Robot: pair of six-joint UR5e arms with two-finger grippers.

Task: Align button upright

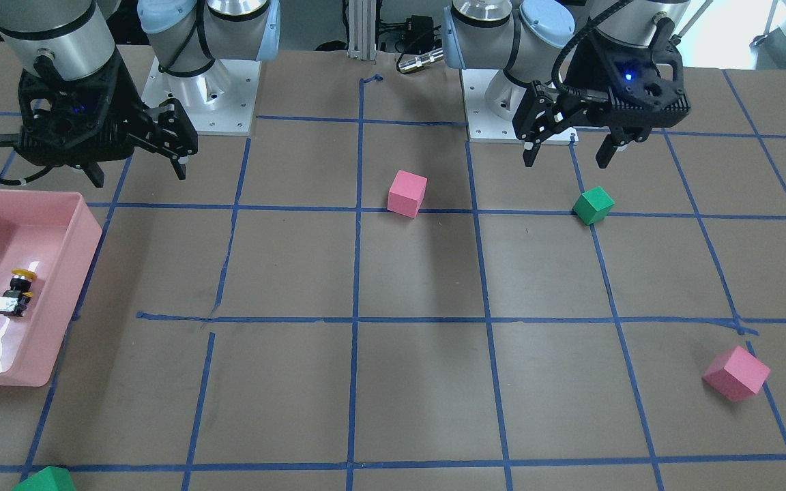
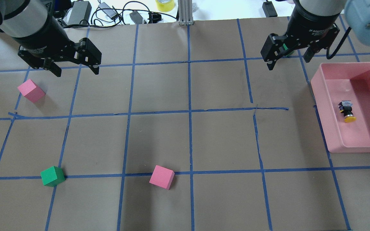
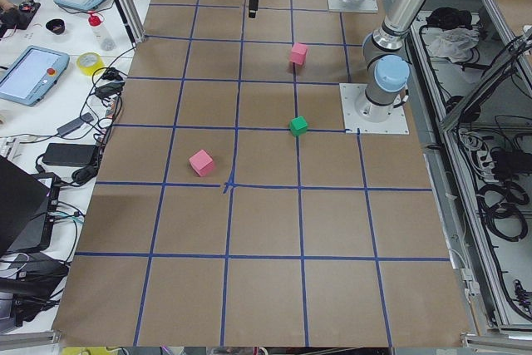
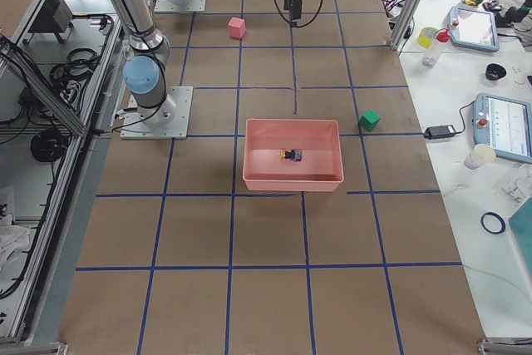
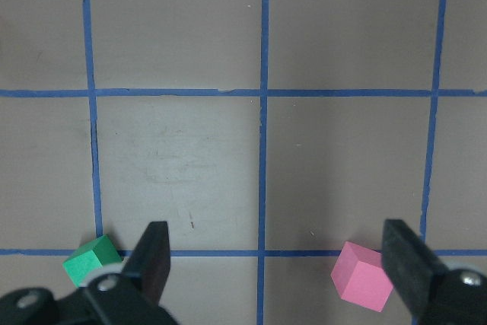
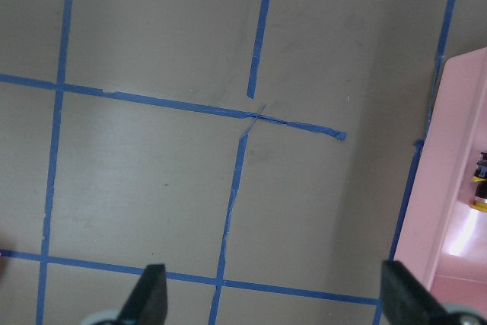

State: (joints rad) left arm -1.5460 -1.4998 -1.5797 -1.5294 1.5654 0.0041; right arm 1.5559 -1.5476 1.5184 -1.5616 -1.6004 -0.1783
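Button (image 2: 347,111) lies on its side in pink bin (image 2: 321,118), right edge of overhead view — yellow cap toward frame bottom. R gripper (image 2: 287,64) hovers upper right, up-left of bin, fingers spread. L gripper (image 2: 77,72) upper left — also spread wide.

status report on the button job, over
Left gripper open, empty. Right gripper open, empty, near pink bin. Button on its side in bin, not upright. Nothing covers it.
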